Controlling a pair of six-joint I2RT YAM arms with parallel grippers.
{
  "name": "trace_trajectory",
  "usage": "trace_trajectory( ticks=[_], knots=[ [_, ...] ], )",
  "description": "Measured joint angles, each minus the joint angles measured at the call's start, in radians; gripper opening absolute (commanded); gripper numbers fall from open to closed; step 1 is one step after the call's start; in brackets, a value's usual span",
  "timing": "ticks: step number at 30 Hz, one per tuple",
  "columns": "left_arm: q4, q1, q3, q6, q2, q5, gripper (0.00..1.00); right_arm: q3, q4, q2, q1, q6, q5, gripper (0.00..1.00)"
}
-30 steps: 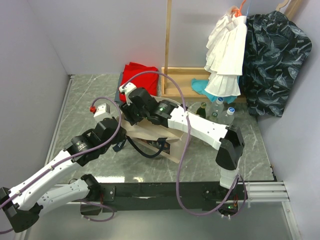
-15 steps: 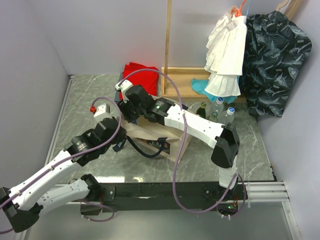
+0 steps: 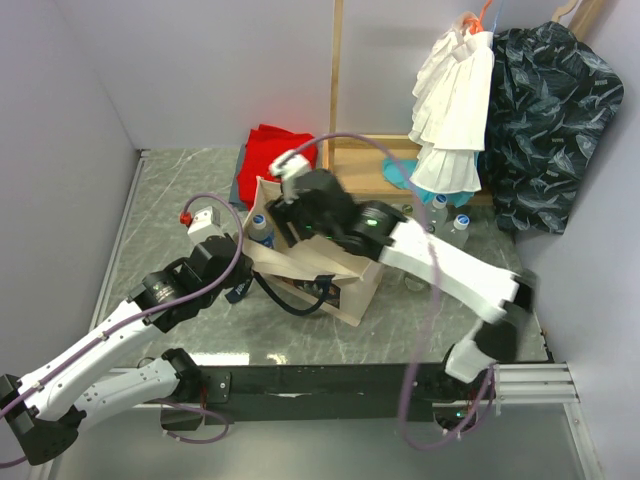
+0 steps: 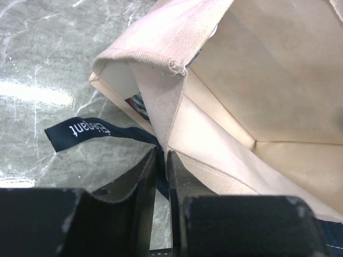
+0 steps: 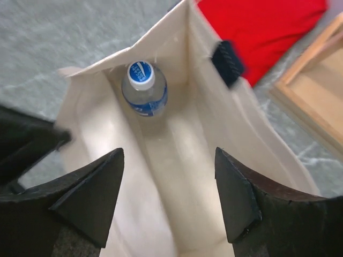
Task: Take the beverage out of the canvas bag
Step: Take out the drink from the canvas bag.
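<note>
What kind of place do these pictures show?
Probably a robot test cell staged as a home corner: plain walls enclose a marble-look table, clothes hang from a wooden rack, and a canvas bag stands on the table.

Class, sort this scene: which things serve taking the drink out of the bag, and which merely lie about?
Job: canvas bag, bottle inside it, left claw pinching the bag's edge, open right claw.
Lying about: red cloth, loose bottles, hanging clothes.

Beige canvas tote bag (image 3: 355,290): one was present
Blue-capped clear plastic bottle inside (image 5: 144,88): one
Red folded cloth (image 3: 268,155): one
Hanging fabric garments (image 3: 450,110): two
</note>
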State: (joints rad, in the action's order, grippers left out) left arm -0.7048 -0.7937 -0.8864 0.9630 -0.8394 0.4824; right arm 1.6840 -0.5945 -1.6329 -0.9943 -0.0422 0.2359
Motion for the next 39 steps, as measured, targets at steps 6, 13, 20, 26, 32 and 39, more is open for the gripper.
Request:
trace_trajectory(
  ticks=[6,13,20,26,32,39],
  knots=[
    [0.005,0.000,0.008,0.000,0.003,-0.007,0.20,-0.045,0.010,0.234,0.002,-0.013,0.011,0.75],
    [0.005,0.000,0.016,-0.001,0.018,-0.007,0.21,-0.045,-0.001,0.195,0.002,-0.027,0.010,0.75],
    [0.005,0.000,0.016,-0.005,0.010,-0.007,0.22,-0.049,-0.027,0.154,0.004,-0.039,0.008,0.75],
    [0.005,0.000,0.015,-0.008,-0.003,-0.007,0.21,-0.049,-0.026,0.159,0.004,-0.039,0.011,0.75],
    [0.007,0.000,0.009,-0.012,-0.035,-0.010,0.20,-0.053,-0.023,0.159,0.004,-0.038,0.011,0.75],
    [0.008,0.000,0.009,-0.012,-0.040,-0.013,0.21,-0.065,-0.011,0.159,0.004,-0.037,0.011,0.76]
  ],
)
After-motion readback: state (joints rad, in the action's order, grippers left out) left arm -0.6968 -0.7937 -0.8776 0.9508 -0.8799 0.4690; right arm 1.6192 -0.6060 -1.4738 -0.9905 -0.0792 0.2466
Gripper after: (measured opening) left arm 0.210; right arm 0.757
